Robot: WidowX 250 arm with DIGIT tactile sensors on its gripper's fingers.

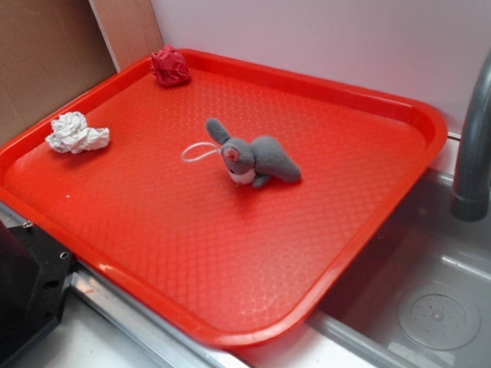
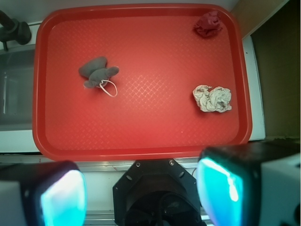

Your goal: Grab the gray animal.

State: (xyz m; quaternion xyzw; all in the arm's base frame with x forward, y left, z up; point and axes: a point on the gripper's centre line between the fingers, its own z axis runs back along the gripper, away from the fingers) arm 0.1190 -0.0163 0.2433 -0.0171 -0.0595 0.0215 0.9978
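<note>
The gray animal (image 1: pixel 256 157) lies near the middle of the red tray (image 1: pixel 236 331), its pink-and-white face toward the camera and a thin white string loop (image 1: pixel 197 151) trailing to its left. In the wrist view the gray animal (image 2: pixel 97 71) sits on the tray's (image 2: pixel 141 153) upper left part. My gripper (image 2: pixel 141 195) hangs high above the tray's near edge, well apart from the toy. Its two fingers (image 2: pixel 61 197) stand wide apart with nothing between them. The gripper itself does not show in the exterior view.
A white paper wad (image 1: pixel 76 133) lies at the tray's left edge and a red paper wad (image 1: pixel 170 66) in its far corner. A gray faucet (image 1: pixel 480 137) rises over a sink (image 1: pixel 434 306) at right. The black robot base (image 1: pixel 17 283) sits at the near left.
</note>
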